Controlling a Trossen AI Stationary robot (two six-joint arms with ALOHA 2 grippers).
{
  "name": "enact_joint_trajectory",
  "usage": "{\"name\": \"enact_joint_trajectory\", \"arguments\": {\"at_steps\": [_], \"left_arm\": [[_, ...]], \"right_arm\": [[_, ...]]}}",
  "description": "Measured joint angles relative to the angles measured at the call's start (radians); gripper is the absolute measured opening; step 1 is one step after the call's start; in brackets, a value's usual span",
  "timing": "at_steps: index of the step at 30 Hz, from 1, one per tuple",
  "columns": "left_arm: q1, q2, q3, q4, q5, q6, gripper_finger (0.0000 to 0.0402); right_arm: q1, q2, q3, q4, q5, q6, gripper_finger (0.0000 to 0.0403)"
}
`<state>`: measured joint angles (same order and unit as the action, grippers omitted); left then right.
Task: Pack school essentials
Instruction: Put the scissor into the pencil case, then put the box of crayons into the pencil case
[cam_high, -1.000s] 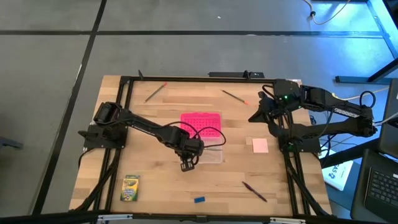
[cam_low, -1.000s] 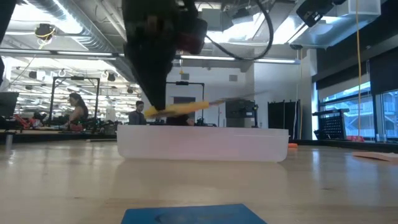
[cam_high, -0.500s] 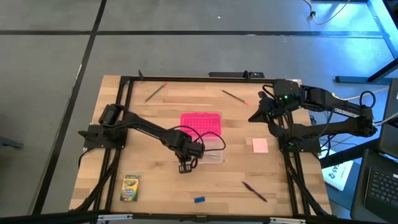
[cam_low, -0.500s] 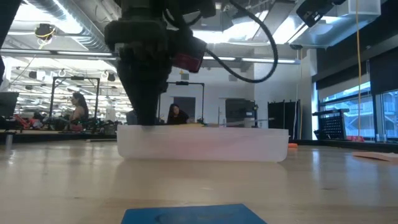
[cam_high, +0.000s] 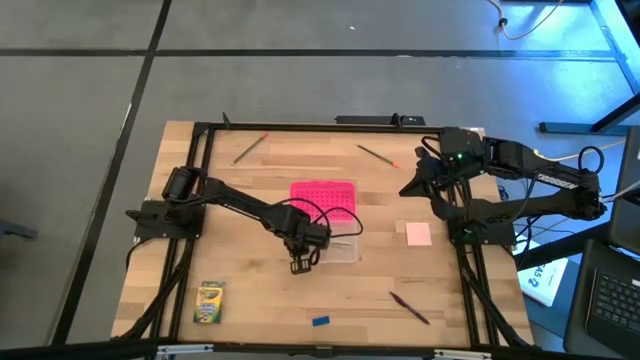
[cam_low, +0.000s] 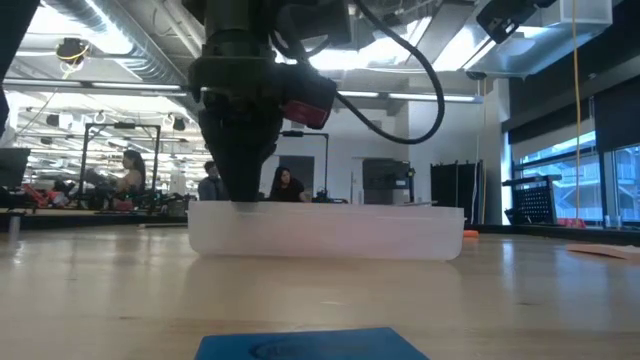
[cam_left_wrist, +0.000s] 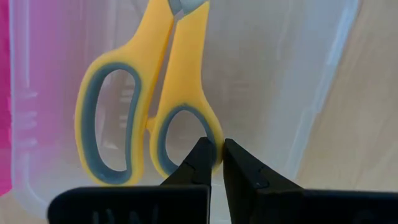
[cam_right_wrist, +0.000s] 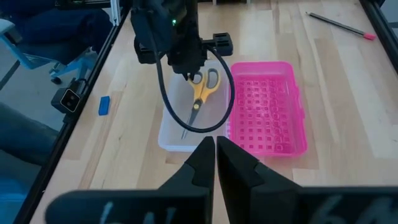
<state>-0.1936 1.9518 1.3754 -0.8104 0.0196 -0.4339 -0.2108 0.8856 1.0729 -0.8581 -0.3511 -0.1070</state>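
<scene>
The yellow-handled scissors (cam_left_wrist: 124, 112) lie inside the clear plastic box (cam_high: 340, 248), also seen in the right wrist view as scissors (cam_right_wrist: 202, 87). My left gripper (cam_high: 300, 265) stands low at the box's left end, shut on the scissors. My right gripper (cam_high: 410, 187) waits shut, raised near the table's far right. The crayon box (cam_high: 209, 302), the blue eraser (cam_high: 320, 321), the pale pink pad (cam_high: 418, 234) and pencils (cam_high: 250, 148), (cam_high: 377, 155), (cam_high: 410, 308) lie flat on the table. My left gripper pinches the outer rim of one handle loop (cam_left_wrist: 214, 134) between its two fingertips (cam_left_wrist: 200, 155). It comes from above, pointing down into the box. The scissors lie low in the box, blades (cam_right_wrist: 189, 121) pointing away from the gripper along the box's floor.
The bright pink dotted lid (cam_high: 323, 197) lies just beyond the clear box, touching its far side. In the low view the eraser (cam_low: 310, 345) sits in front of the box (cam_low: 325, 230). People show in the room behind.
My left gripper has moved down over the clear box, carrying the scissors. The scissors, held tilted above the box's rim a second ago, have sunk below the rim and now lie inside the box.
</scene>
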Motion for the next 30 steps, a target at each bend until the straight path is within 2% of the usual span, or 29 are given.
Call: {"name": "enact_joint_trajectory", "arguments": {"at_steps": [11,19,24,30], "left_arm": [[0.0,0.0,0.0,0.001,0.0,0.044,0.0066],[0.005,-0.001,0.0,0.0,0.002,0.018,0.0072],[0.025,-0.061,0.0,-0.041,0.009,-0.094,0.0073],[0.031,-0.216,0.0,-0.079,-0.001,-0.288,0.0072]], "right_arm": [[0.0,0.0,0.0,0.0,0.0,0.001,0.0021],[0.0,0.0,0.0,0.0,0.0,0.001,0.0021],[0.0,0.0,0.0,0.0,0.0,0.0,0.0021],[0.0,0.0,0.0,0.002,-0.001,0.0,0.0021]]}}
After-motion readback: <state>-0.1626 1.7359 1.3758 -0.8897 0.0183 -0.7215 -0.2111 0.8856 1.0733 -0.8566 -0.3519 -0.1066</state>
